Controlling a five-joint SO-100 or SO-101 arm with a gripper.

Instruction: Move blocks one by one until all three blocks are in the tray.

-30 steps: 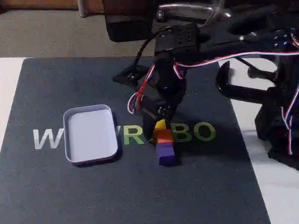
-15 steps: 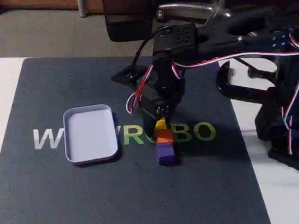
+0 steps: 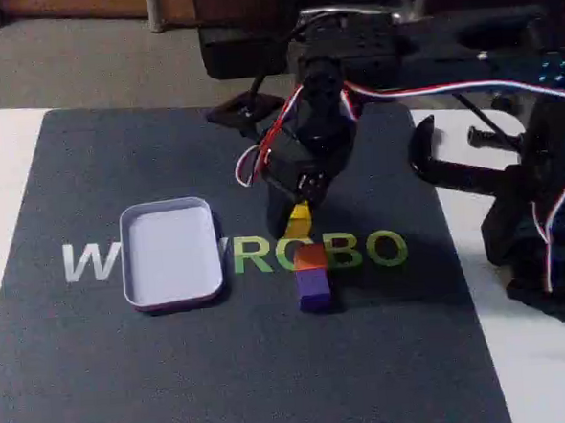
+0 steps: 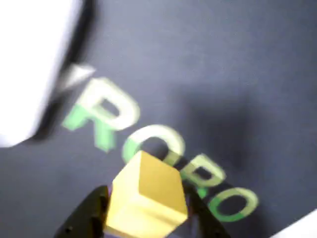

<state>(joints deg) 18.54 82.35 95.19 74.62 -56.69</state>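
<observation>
Three blocks: the tool (image 3: 300, 213) grips the yellow (image 4: 144, 196) aloft, orange (image 3: 310, 257) and purple (image 3: 314, 282) touch on the mat (image 3: 177, 371), right of one empty tray (image 3: 170, 253).

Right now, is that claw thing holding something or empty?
Gripper: closed on the yellow block, lifted off the orange block and purple block.
</observation>
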